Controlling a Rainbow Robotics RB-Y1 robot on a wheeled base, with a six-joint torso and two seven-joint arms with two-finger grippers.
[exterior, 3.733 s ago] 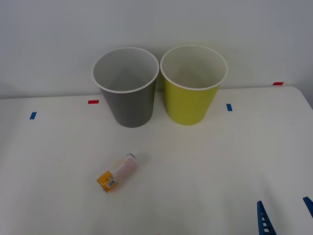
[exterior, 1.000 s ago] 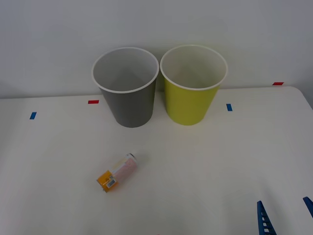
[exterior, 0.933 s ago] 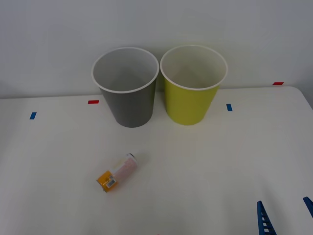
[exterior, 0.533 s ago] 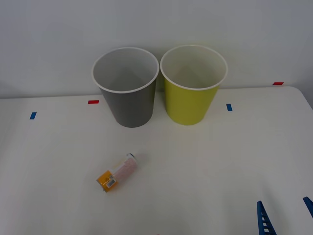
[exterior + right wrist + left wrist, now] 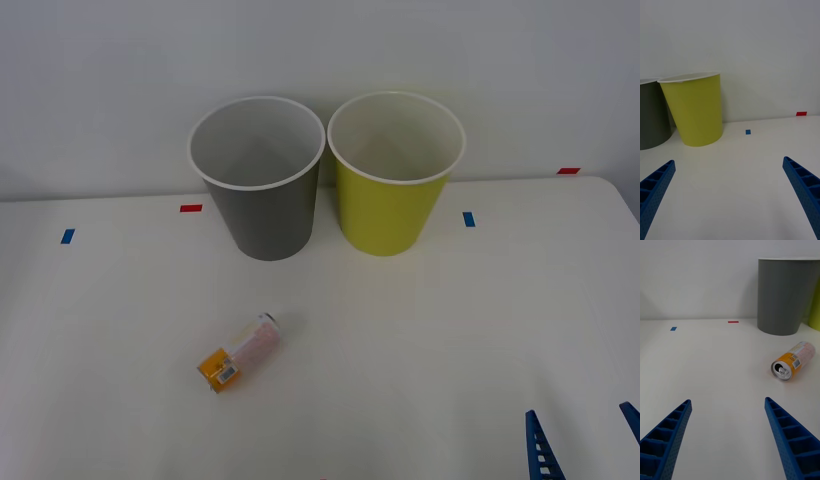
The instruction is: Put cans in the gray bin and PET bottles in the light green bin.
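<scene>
Lying flat, can [image 5: 240,353] top faces left tool [image 5: 728,438].

An orange-and-pink can [image 5: 240,353] lies on its side well before the upright gray bin [image 5: 262,185] and light green bin [image 5: 393,180], which stand side by side.

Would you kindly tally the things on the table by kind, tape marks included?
Bins: 2, the gray bin and the light green bin.
Cans: 1, the can, on its side.
Tape marks: 4, blue tape marks 2, red tape marks 2.
Total: 7.
Uncounted: left gripper and right gripper, both open.
</scene>
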